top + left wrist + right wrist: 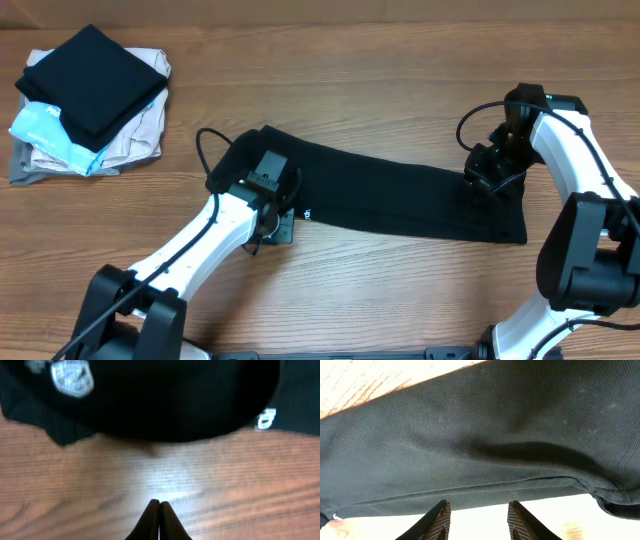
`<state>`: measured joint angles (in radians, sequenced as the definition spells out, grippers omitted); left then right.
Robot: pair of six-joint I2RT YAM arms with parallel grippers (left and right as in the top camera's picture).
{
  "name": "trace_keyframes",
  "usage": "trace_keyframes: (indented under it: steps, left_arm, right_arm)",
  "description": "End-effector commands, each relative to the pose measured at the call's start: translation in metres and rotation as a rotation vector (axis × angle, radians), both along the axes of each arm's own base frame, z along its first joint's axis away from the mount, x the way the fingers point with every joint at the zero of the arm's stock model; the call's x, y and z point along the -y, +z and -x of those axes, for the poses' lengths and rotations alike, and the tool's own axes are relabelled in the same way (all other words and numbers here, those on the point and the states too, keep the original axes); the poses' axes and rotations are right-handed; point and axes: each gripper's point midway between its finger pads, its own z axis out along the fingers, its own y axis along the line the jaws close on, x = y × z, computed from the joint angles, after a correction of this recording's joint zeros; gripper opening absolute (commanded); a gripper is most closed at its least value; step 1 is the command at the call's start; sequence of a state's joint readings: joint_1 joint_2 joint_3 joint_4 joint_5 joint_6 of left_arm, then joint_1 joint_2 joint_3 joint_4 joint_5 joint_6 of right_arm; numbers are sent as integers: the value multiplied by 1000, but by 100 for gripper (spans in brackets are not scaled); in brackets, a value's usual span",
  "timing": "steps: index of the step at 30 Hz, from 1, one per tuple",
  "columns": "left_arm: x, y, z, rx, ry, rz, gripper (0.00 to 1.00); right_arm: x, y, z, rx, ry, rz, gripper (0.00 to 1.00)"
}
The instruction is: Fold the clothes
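Observation:
The clothes are one black shirt (400, 195), lying as a long narrow strip across the middle of the table. My left gripper (283, 230) is at the strip's left end by its near edge. In the left wrist view it (159, 503) is shut and holds nothing, over bare wood, with the shirt (165, 400), a white tag (70, 377) and a small white mark (266, 418) just ahead of it. My right gripper (483, 187) is at the strip's right end. In the right wrist view it (479, 507) is open, its tips at the shirt's hem (485, 482), with nothing between them.
A stack of folded garments (90, 100) sits at the far left corner, a black one on top of beige and light-blue ones. Bare wooden table (400, 290) lies in front of the shirt and behind it.

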<state>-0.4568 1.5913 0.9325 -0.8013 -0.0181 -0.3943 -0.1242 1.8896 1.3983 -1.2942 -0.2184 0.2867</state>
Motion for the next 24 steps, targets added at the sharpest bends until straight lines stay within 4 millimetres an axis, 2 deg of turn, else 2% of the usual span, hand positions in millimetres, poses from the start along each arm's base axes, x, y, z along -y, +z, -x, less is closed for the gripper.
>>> trace_keyframes:
  steps: [1, 9, 16, 24]
  left_arm:
    - [-5, -6, -9, 26, 28, -41, 4]
    - [-1, -24, -27, 61, 45, -40, 4]
    - [-11, -10, -51, 114, 107, -20, 4]
    - [-19, -6, -69, 165, 153, 15, 4]
  right_arm:
    - [2, 7, -2, 30, 5, 11, 41]
    - [2, 7, -3, 32, 5, 11, 41]
    - [2, 7, -3, 33, 5, 11, 42]
    - [3, 6, -5, 44, 5, 13, 42]
